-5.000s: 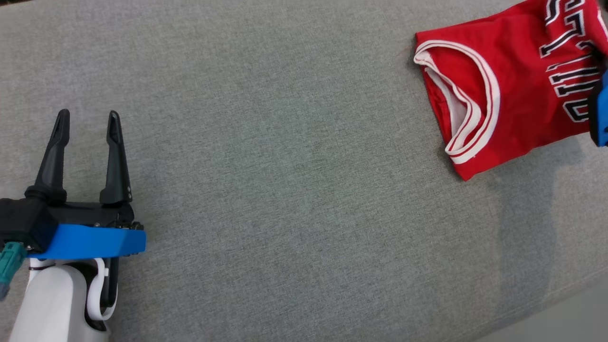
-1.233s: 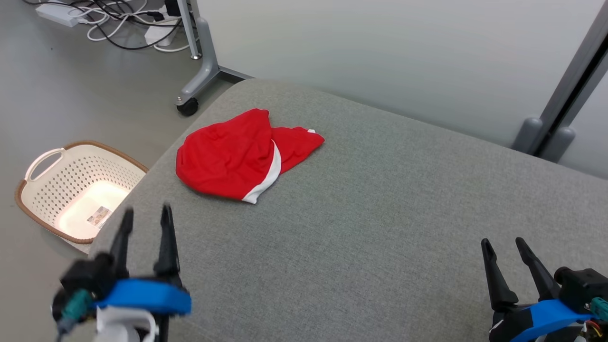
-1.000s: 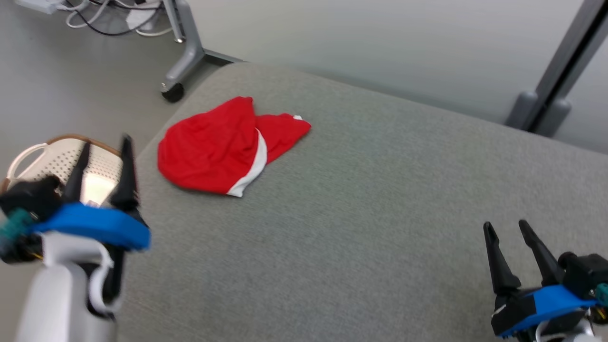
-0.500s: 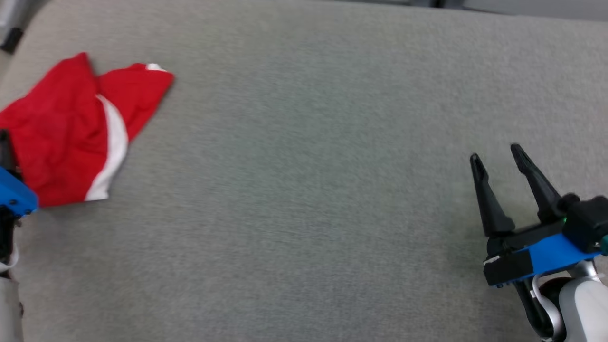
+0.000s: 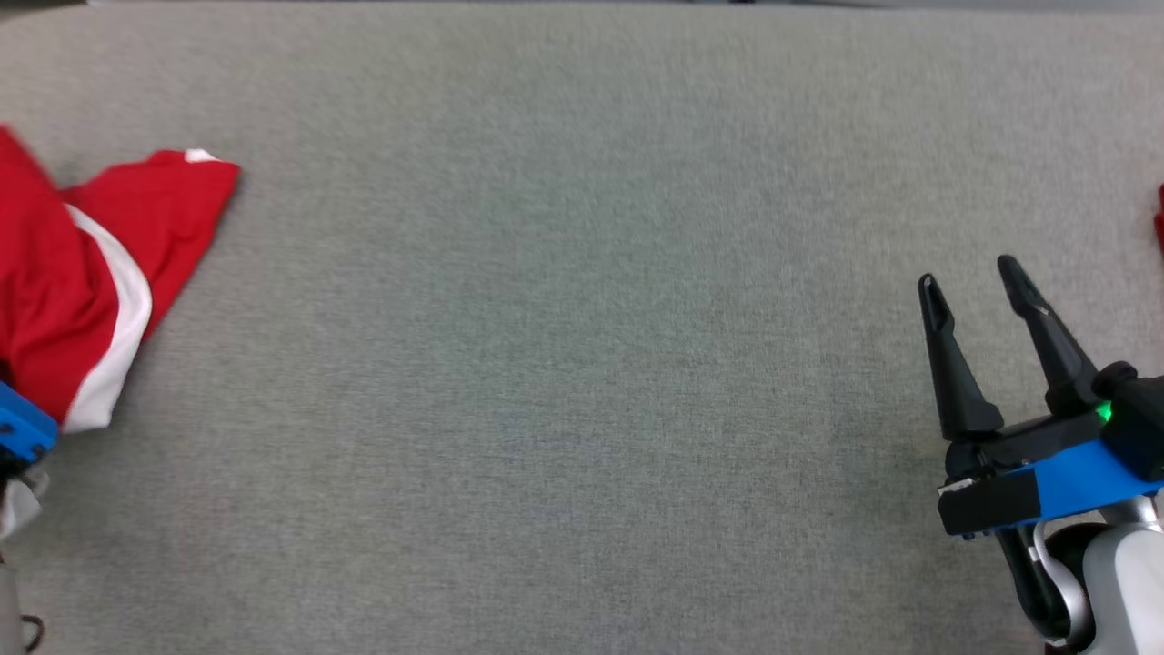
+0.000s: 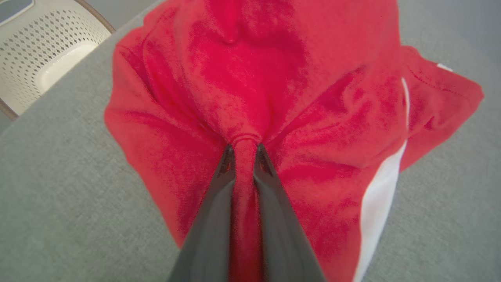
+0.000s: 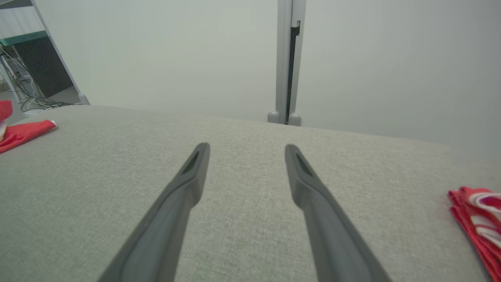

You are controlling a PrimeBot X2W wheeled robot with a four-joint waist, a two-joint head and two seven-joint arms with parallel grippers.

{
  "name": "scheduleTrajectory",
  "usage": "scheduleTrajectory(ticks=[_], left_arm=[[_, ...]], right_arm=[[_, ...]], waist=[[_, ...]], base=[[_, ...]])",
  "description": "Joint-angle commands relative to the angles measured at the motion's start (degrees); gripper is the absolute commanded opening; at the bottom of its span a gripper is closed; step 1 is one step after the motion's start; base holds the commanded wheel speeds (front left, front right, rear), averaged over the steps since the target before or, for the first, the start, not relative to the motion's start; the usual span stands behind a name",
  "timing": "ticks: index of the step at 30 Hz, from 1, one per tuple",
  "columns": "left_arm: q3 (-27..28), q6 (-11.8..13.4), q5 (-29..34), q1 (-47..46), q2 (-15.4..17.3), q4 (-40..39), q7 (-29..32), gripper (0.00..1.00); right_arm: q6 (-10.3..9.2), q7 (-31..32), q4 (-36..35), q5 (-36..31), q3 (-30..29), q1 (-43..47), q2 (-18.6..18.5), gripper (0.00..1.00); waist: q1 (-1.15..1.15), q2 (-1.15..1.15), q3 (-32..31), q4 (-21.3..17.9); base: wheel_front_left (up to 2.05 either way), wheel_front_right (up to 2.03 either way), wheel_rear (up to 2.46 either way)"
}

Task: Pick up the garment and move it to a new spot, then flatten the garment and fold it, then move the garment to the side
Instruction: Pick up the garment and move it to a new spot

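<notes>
the left claw [image 6: 244, 149] has just pinched a fold of the red shirt [image 6: 250, 74], at the left of the grey pad [image 5: 564, 346]. the right claw [image 5: 968, 273] is wide and empty. i think lifting is next.

My right pincer [image 5: 968, 273] has two long black fingers [image 5: 950, 382] that taper to narrow tips, each with a slim slot sunk near its end. They rise from a black block capped by a bright blue housing [image 5: 1073, 482], where a small green light [image 5: 1105, 414] glows. Below sits my white forearm [image 5: 1123, 582] with a pale loop [image 5: 1046, 569] beside it. My left pincer [image 6: 243, 150] has the same smooth dark fingers and a blue casing [image 5: 23, 428].
</notes>
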Motion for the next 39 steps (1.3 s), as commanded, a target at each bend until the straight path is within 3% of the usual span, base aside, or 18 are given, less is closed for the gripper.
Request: scheduleTrajectory(ticks=[1,10,16,22,31,37,39], left_arm=[[-0.35,-0.63,0.95,-0.87,1.71,-2.44,-1.53,0.0],[-6.14,-5.07,3.06,-6.53,3.49,-18.57,-0.86,0.0],[-12.16,-6.82,2.67,-9.29,0.83,-29.58,3.72,0.0],[-22.85,-8.51,2.81,-7.71,-3.3,-39.86,9.64,0.0],[-32.87,-8.88,5.37,0.31,-8.21,-37.67,6.88,0.0],[-36.9,-8.41,6.93,5.69,-12.88,-26.94,-1.62,0.0],[-37.67,-8.18,7.76,6.92,-14.26,-22.44,-5.83,0.48]], right_arm=[[0.01,-0.66,0.75,0.45,0.09,0.94,0.46,1.0],[0.01,-3.2,5.27,2.96,1.33,3.19,3.56,1.0],[0.01,-3.49,5.85,2.95,0.84,4.85,4.79,1.0],[0.01,-2.62,4.65,2.78,0.63,5.62,5.5,1.0],[0.01,-2.79,4.14,3.76,2.08,4.45,6.4,1.0],[0.01,-3.26,4.75,3.93,2.05,3.95,6.56,1.0],[0.01,-3.42,4.89,3.86,1.97,3.8,6.62,1.0]], waist=[[-0.01,0.0,-2.16,0.08],[-0.01,0.0,-13.4,1.57],[-0.01,0.0,-17.56,0.5],[-0.01,0.0,-19.06,-3.97],[-0.01,0.0,-17.42,-11.64],[-0.01,0.0,-15.71,-16.66],[-0.01,0.0,-15.37,-17.81]], base=[[0.0,0.0,0.0],[0.0,0.0,0.0],[0.0,0.0,0.0],[0.0,0.0,0.0],[0.0,0.0,0.0],[0.0,0.0,0.0],[0.0,0.0,0.0]])
